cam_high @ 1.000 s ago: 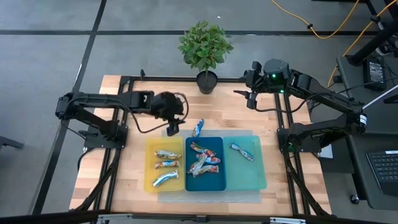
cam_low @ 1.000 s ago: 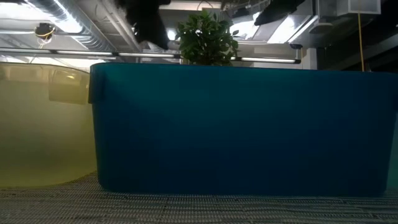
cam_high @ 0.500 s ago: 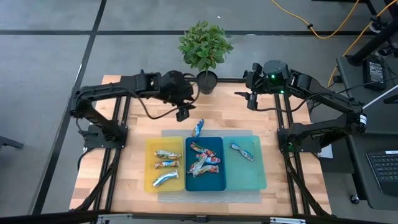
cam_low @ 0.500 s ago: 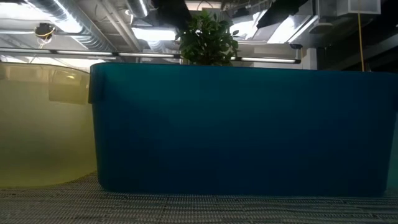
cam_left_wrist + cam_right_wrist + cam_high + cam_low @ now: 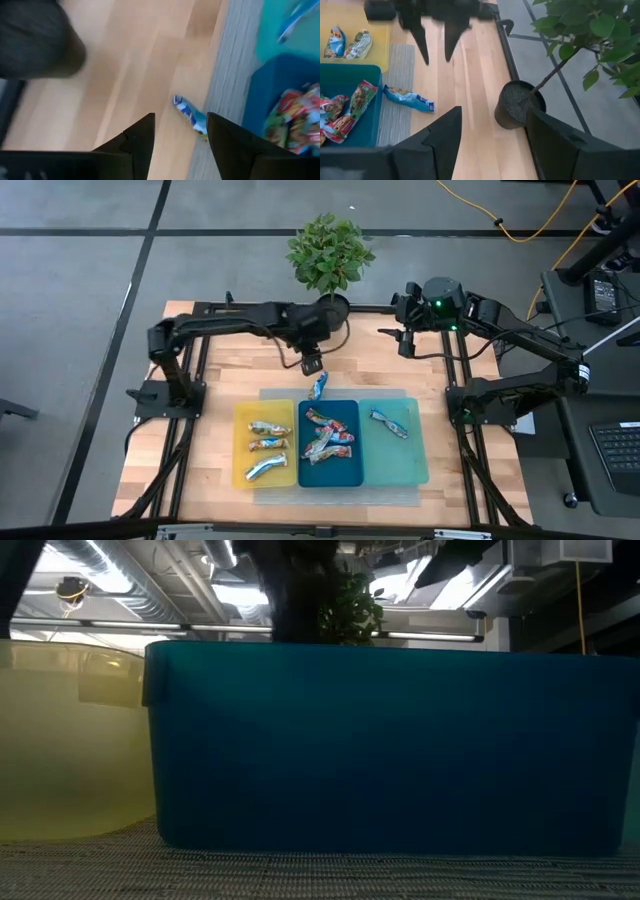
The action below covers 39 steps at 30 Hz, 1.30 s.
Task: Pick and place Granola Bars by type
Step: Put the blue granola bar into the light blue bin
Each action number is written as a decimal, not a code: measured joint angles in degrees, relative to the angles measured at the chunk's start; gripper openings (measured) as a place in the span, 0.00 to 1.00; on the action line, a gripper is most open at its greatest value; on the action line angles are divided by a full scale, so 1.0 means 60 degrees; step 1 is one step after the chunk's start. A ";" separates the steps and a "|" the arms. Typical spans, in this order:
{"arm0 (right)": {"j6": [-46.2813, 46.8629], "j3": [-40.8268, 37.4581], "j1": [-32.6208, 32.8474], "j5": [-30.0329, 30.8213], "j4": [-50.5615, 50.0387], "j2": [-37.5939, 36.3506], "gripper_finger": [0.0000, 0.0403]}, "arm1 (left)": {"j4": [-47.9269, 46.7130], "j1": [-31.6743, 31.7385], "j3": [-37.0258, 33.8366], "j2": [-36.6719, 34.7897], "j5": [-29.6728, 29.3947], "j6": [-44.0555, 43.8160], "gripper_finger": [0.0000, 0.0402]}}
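A lone blue-wrapped granola bar [image 5: 319, 385] lies flat, partly on the grey mat and partly on bare wood, just beyond the dark blue tray's [image 5: 355, 480] far edge. My left gripper [image 5: 313, 364] hovers open just beyond it on the far side. In the left wrist view the bar [image 5: 191, 115] shows between and past the gripper's [image 5: 180, 117] fingers, untouched. Three bars lie in the yellow tray [image 5: 240, 470], several red and orange ones in the dark blue tray, one blue bar [image 5: 388, 423] in the teal tray [image 5: 415, 465]. My right gripper [image 5: 404, 341] waits open near the far right.
A potted plant [image 5: 331, 260] stands at the table's far edge, close behind my left gripper; its pot [image 5: 519, 105] shows in the right wrist view. In the low view the dark blue tray's wall [image 5: 390, 750] fills most of the picture. Bare wood lies left of the trays.
My left arm has swung out from above the yellow tray's far edge toward the table's right and a little toward the far edge, ending over the lone blue bar. The bars have not moved.
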 joint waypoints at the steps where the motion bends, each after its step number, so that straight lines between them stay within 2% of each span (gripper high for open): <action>1: 0.0000 -0.0002 0.0000 0.0000 -0.0066 0.0000 0.55 | -0.0008 0.0000 0.0000 0.0245 0.0036 0.0075 0.42; 6: 0.0000 -0.0002 0.0000 0.0000 -0.0336 0.0000 0.55 | -0.0042 0.0000 0.0000 0.1424 0.0248 0.0041 0.42; 10: -0.0008 -0.0001 0.0000 -0.0004 -0.0364 0.0000 0.55 | 0.0123 0.0000 0.0000 0.2190 0.0807 0.0197 0.43; 21: -0.0215 -0.0004 0.0000 -0.0084 -0.0382 0.0000 0.55 | 0.0441 0.0000 -0.0004 0.3426 0.2048 0.0107 0.63; 26: -0.0222 0.0000 0.0000 -0.0095 -0.0388 0.0000 0.55 | 0.0866 -0.0007 -0.0004 0.3717 0.1898 -0.0010 0.64; 31: -0.0219 -0.0003 0.0000 -0.0098 -0.0389 0.0000 0.55 | 0.0834 -0.0007 0.0000 0.3845 0.1592 -0.0063 0.54; 39: -0.0219 0.0000 -0.0004 -0.0098 -0.0371 0.0000 0.55 | 0.0545 0.0057 0.0080 0.3846 0.1351 -0.0138 0.13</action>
